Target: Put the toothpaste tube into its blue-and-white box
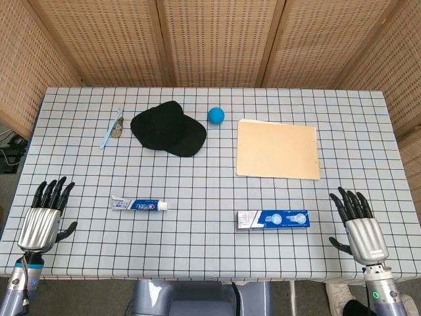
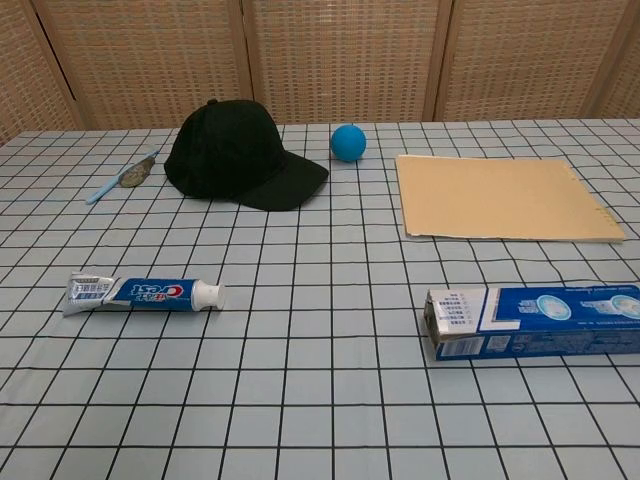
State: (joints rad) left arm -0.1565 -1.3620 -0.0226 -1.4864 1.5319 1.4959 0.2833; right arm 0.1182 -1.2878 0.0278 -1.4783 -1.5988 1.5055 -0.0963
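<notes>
The toothpaste tube (image 1: 139,205) (image 2: 145,293) lies flat on the checked tablecloth, left of centre, its white cap pointing right. The blue-and-white box (image 1: 273,218) (image 2: 533,321) lies on its side to the right of centre, its end flap facing left toward the tube. My left hand (image 1: 46,212) hovers at the table's near left edge, fingers spread and holding nothing, well left of the tube. My right hand (image 1: 358,224) sits at the near right edge, also with fingers apart and nothing in it, right of the box. Neither hand shows in the chest view.
A black cap (image 1: 168,128) (image 2: 240,155) sits at the back centre, with a blue ball (image 1: 216,115) (image 2: 348,142) beside it. A tan folder (image 1: 278,149) (image 2: 500,196) lies at the back right. A light-blue toothbrush (image 1: 112,128) (image 2: 121,176) rests at the back left.
</notes>
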